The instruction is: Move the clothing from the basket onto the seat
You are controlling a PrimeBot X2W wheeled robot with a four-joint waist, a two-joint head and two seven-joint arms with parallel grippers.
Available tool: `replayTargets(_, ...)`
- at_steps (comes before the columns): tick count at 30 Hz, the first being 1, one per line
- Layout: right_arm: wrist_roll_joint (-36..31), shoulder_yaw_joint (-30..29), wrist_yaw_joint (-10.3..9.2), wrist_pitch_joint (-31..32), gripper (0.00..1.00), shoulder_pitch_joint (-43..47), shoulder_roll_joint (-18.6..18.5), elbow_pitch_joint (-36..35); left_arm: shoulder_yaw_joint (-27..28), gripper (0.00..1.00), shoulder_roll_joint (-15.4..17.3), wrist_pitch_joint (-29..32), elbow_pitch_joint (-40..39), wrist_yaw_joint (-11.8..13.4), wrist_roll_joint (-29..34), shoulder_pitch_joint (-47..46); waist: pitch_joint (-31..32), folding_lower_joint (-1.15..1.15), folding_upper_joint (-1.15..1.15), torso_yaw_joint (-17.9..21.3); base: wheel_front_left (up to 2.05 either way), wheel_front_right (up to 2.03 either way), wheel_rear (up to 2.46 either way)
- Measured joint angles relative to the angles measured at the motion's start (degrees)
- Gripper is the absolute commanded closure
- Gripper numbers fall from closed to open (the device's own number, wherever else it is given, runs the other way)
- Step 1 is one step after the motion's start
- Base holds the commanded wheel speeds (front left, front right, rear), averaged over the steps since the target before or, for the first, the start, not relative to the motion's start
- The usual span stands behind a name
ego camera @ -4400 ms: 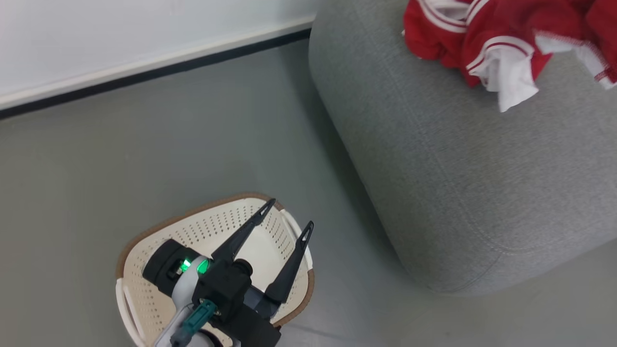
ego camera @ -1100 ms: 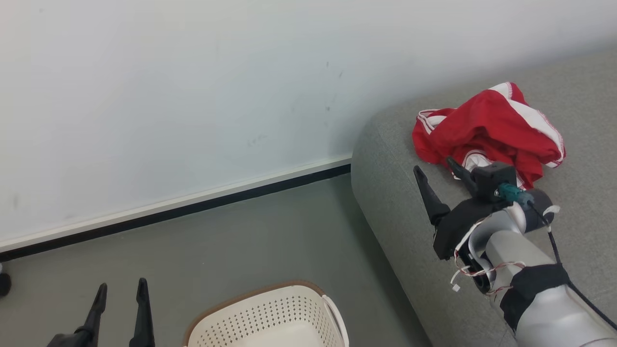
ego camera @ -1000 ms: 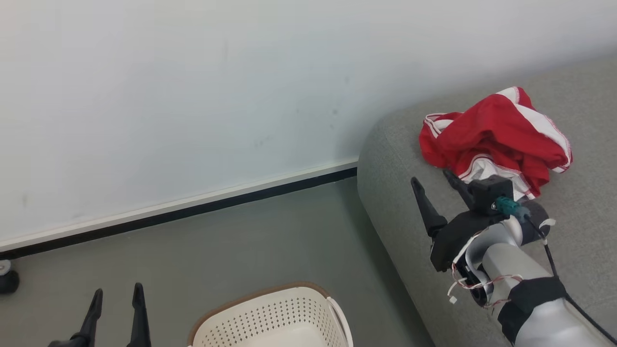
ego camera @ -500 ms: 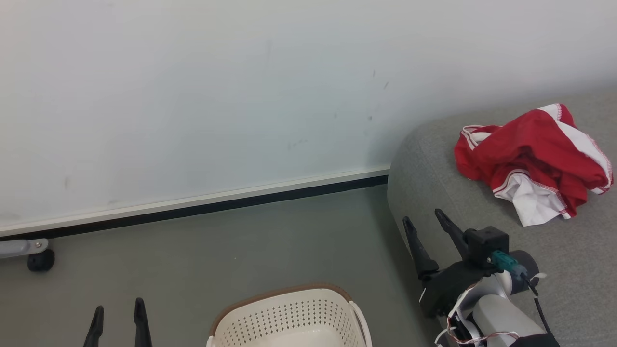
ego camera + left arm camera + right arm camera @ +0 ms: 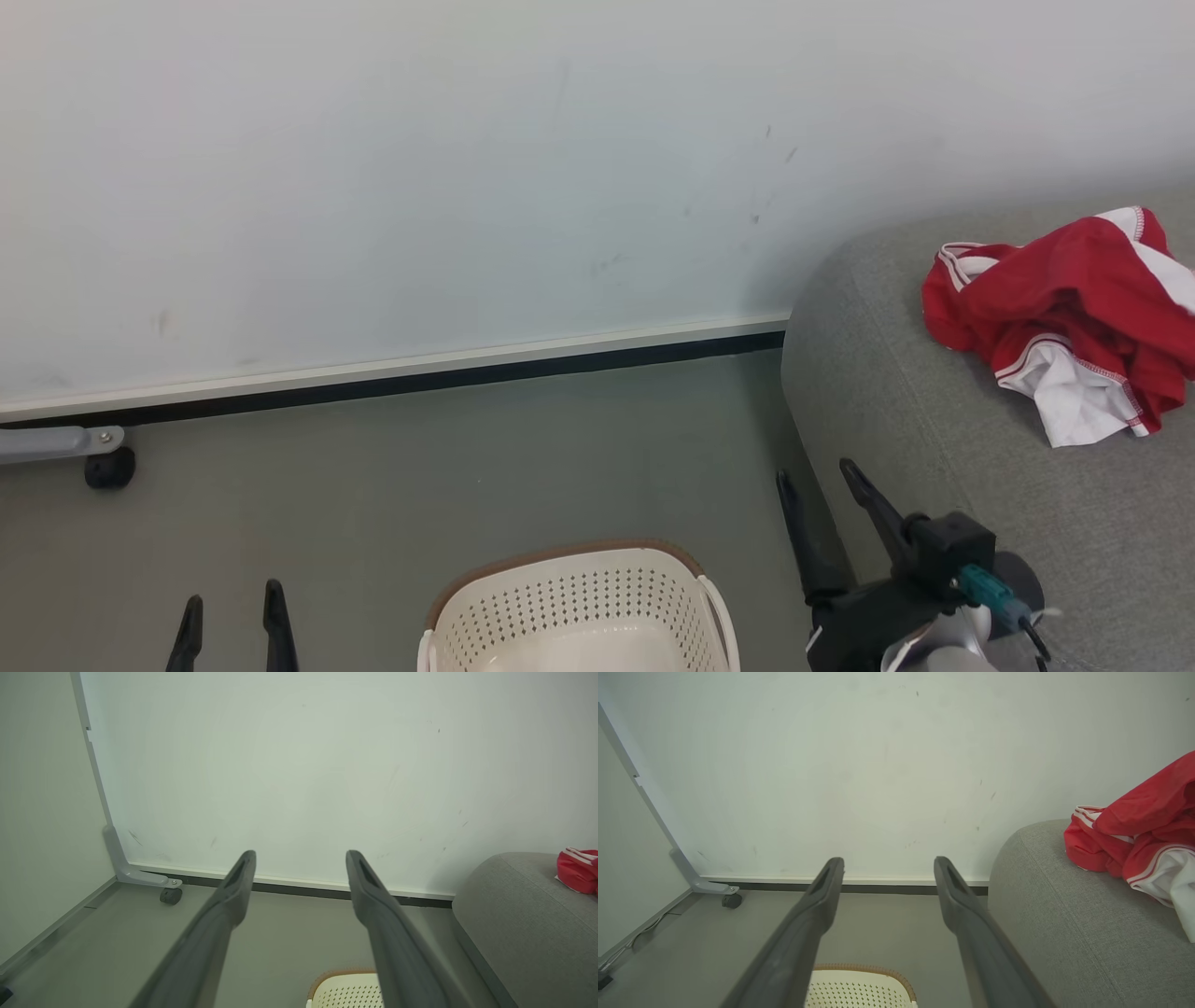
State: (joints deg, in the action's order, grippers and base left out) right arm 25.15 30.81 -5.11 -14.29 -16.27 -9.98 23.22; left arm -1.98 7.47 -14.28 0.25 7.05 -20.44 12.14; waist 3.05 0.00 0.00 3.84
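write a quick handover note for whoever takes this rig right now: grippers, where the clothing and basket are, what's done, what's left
Left gripper: open, holding nothing, well above the floor to the left of the basket.
Right gripper: open, holding nothing, beside the seat's front corner.
Clothing: a red heap with white trim lying on top of the seat, apart from both grippers. I cannot tell whether it is one piece or two.
Done: clothing is on the seat; the visible part of the basket's inside is bare.
Left: the basket's near part is cut off by the frame, so check it; probably nothing more to move.
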Motion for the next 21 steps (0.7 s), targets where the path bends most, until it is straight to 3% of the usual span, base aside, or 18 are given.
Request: replayTargets(21, -2.6, -4.4, -1.55, 0.0, 0.00, 10.1, -0.6, -10.2, 0.0, 0.00, 0.2, 0.0, -1.8, 0.0, 2.5, 0.2, -1.1, 0.00, 0.00, 0.8, 0.00, 0.00, 0.00)
